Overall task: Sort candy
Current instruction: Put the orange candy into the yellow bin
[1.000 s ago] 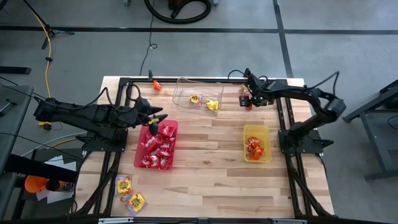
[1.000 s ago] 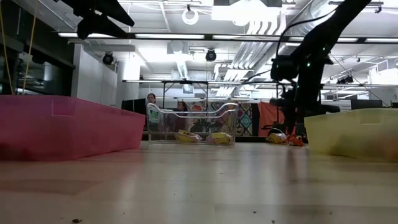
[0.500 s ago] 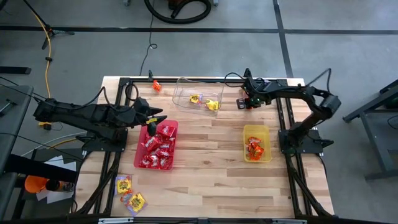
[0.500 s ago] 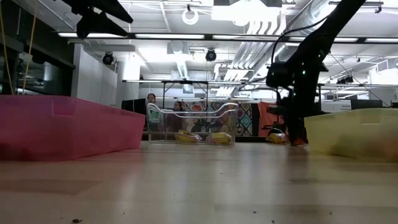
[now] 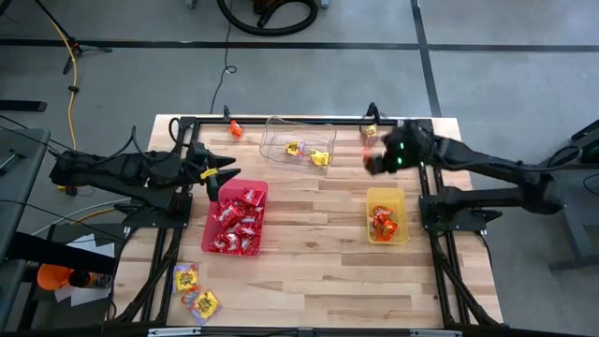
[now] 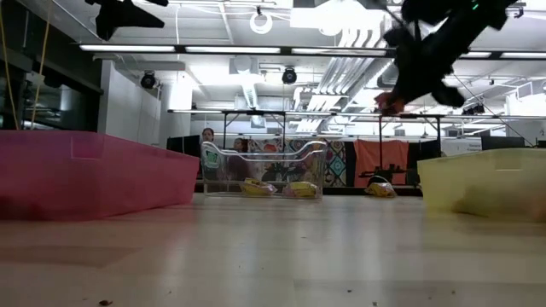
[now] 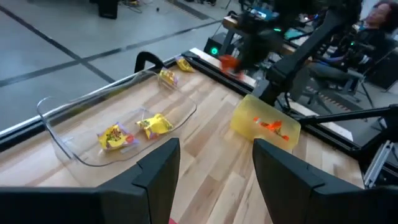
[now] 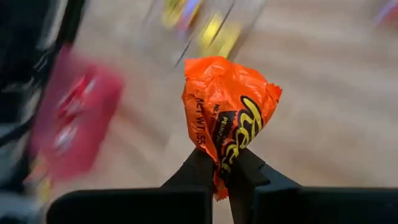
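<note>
We log the right gripper raised off the bench at about 1 o'clock from its centre, just above the yellow tray, its fingers pinched tight on the lower edge of one orange candy packet, which stands up between them; in the low view the same packet hangs high in the air at the arm's tip. We log the left gripper at roughly 10 o'clock, held above the far end of the red tray, its fingers spread well apart with nothing between them. Red tray: filled with red packets. Yellow tray: several orange packets inside. Clear tray at 12 o'clock: two yellow packets inside. Loose items: one orange packet on the bench's far edge at 11 o'clock, two yellow packets on the far edge near 1 o'clock, and a cluster of yellow packets at 7 o'clock near the front left corner, well apart from all trays
</note>
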